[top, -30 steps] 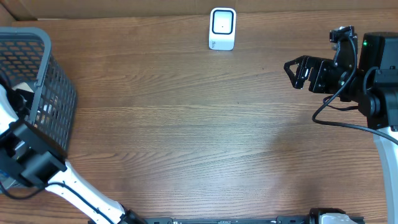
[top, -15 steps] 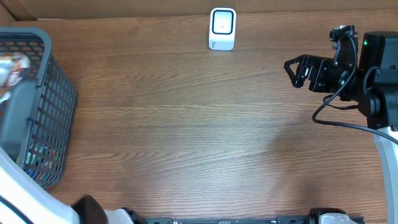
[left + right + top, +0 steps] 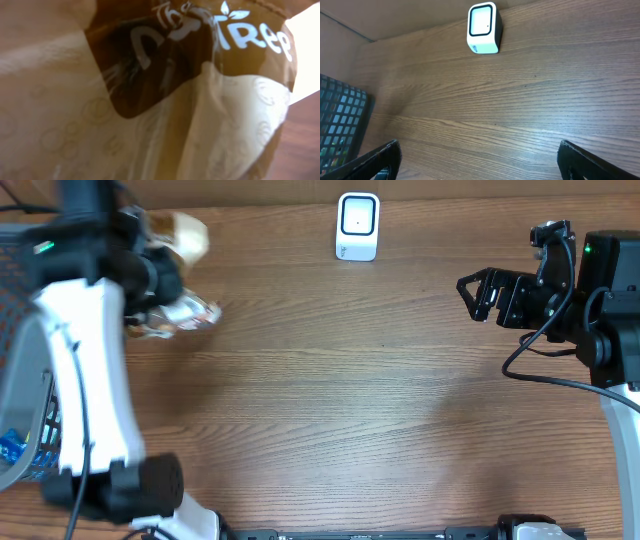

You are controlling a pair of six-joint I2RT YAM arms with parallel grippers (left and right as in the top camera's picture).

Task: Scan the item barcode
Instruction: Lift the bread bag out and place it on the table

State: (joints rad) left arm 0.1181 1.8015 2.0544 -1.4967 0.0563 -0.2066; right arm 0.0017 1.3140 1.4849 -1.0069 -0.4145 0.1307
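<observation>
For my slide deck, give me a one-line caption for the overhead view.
Left gripper holds a shiny packet left of the scanner; right gripper open.

Overhead looks straight down; right wrist shares its scanner (image 3: 357, 225), left wrist sits tight against packaging (image 3: 200, 125).

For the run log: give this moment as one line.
left fingers: shut on packet | packet: held over table, left of scanner | right fingers: open, empty | scan: not yet done
</observation>
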